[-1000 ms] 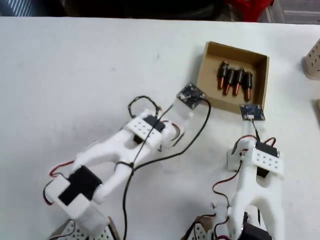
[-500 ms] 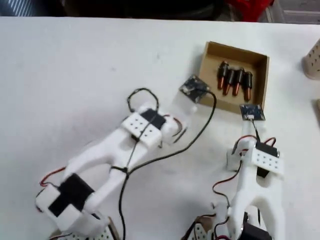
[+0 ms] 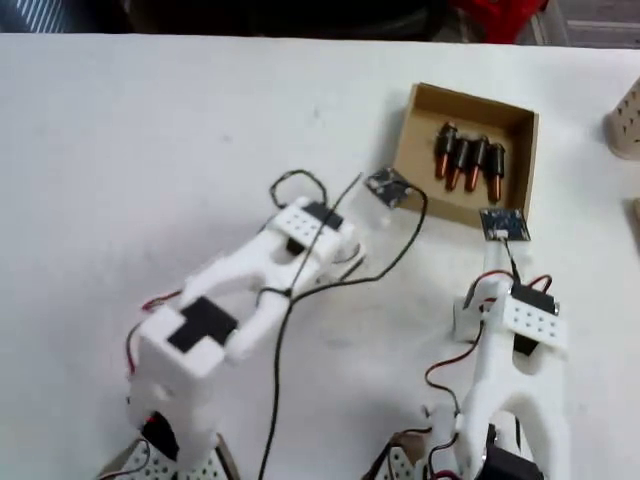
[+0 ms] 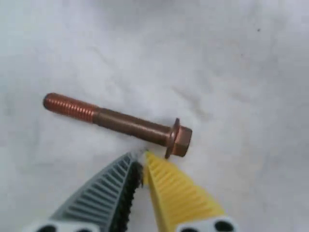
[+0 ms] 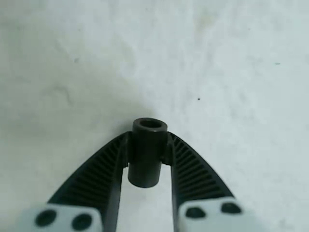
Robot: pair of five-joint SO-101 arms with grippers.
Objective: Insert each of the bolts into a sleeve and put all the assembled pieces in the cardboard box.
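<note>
Yellow and grey, the ribbed jaws of the left gripper (image 4: 143, 157) were pressed together tip to tip with nothing between them. The copper-coloured bolt (image 4: 120, 124) lay flat on the white table (image 4: 241, 58) just past those tips, so close that contact could not be judged. Its flanged hex head was nearest the yellow jaw and its threaded end pointed off to the side. The black jaws of the right gripper (image 5: 147, 138) pinched a black sleeve (image 5: 147, 154) on both flanks, its open bore poking out beyond the tips. From above, the left arm (image 3: 250, 285) stretched from 7 o'clock toward 1 o'clock, its wrist near the 8 o'clock corner of the cardboard box (image 3: 416, 150). The right arm (image 3: 512, 340) rose from 5 o'clock, its wrist just beside the box's 6 o'clock wall. Four assembled pieces (image 3: 468, 160) lay side by side inside the box, which sat at 2 o'clock on the table. White tabletop ran broad toward 9 and 11 o'clock, up to the far edge at 12. A pale perforated block (image 3: 626, 122) stood at the 3 o'clock edge.
</note>
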